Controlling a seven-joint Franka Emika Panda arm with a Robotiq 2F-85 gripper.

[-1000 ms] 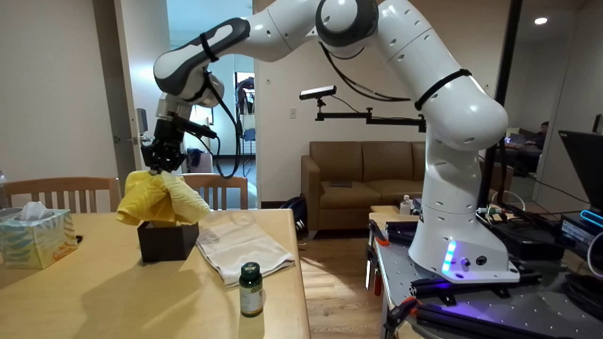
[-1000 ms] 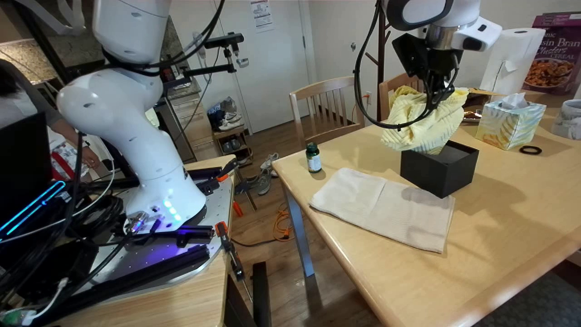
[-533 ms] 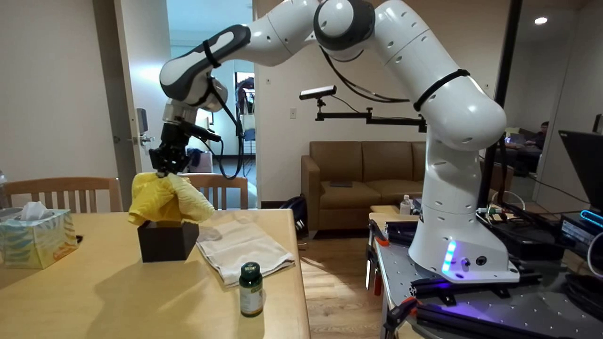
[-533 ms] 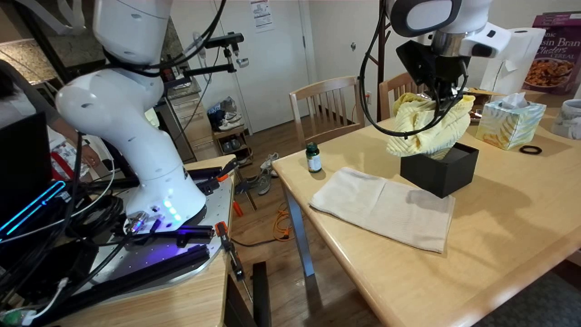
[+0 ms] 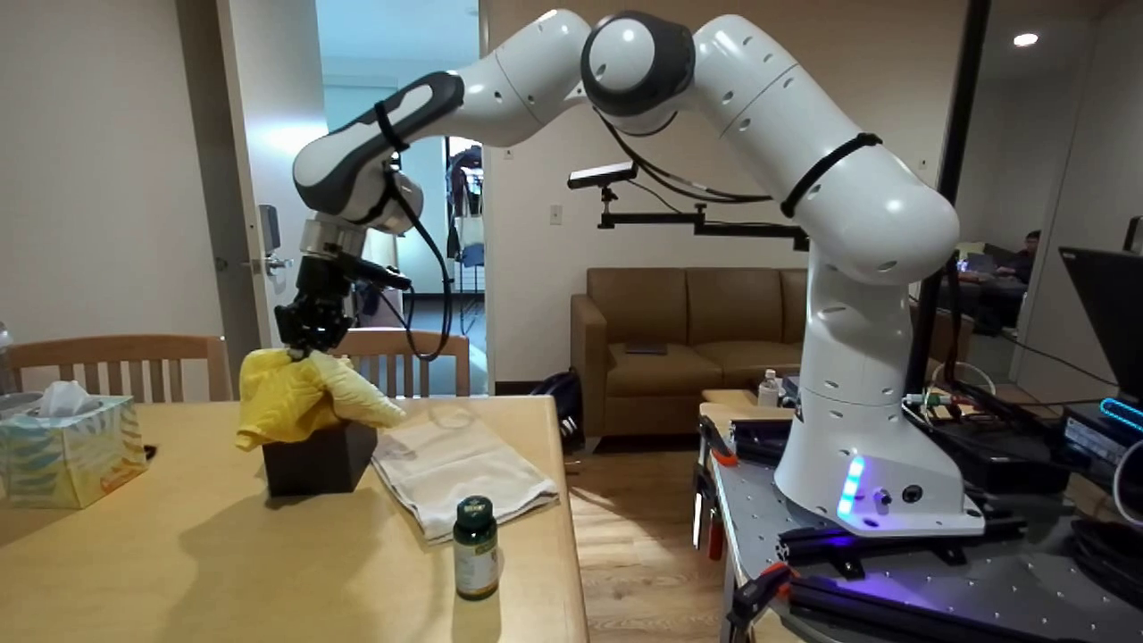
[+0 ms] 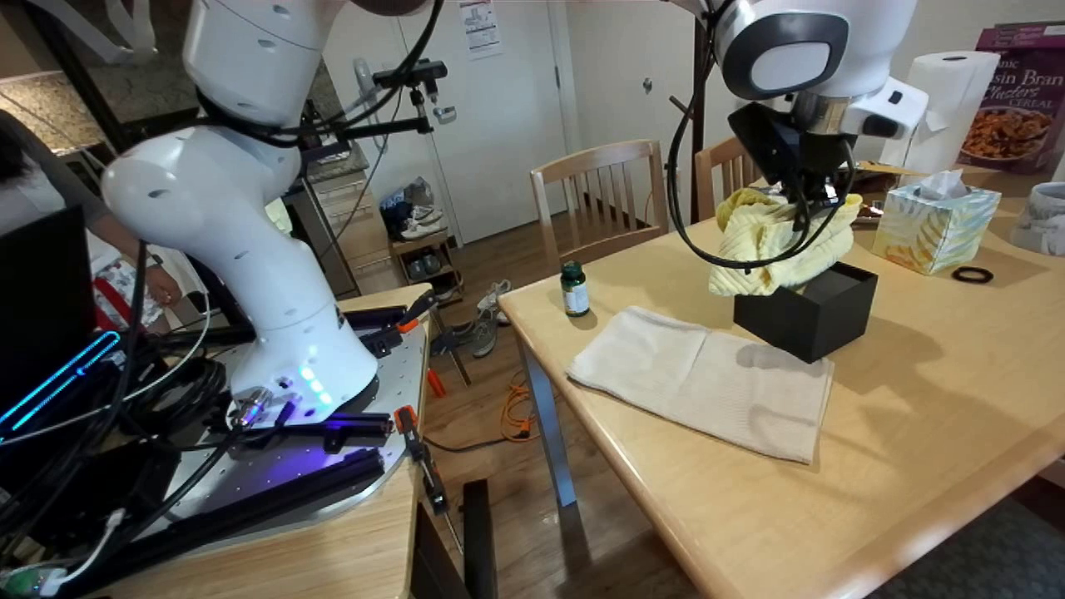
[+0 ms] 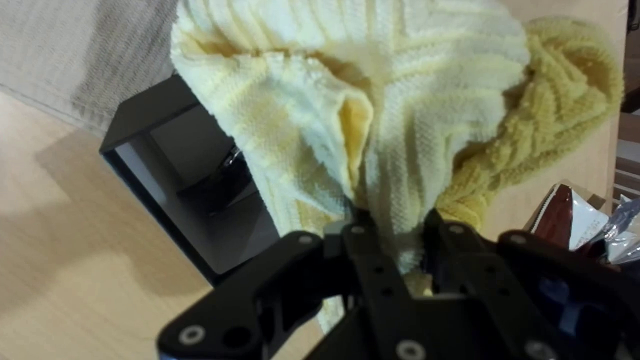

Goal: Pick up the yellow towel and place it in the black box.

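My jaws pinch the towel [image 5: 308, 393] over one side of the box [image 6: 840, 320]. Some hangs past its edge, so I think I should move toward the box's middle first.

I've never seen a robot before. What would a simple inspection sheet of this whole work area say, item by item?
Surface: light wooden table, shadows across it.
Job's things: yellow towel bunched above the black box, covering part of its opening; something dark shows inside, too unclear to name.
Clutter: folded pale cloth, green bottle, tissue box, black ring.
Gripper: shut on the yellow towel.
Cables: black cable loops in front of the towel in an exterior view; more cables lie beside the robot's base.
Surroundings: wooden chairs, brown sofa, a person partly in view.
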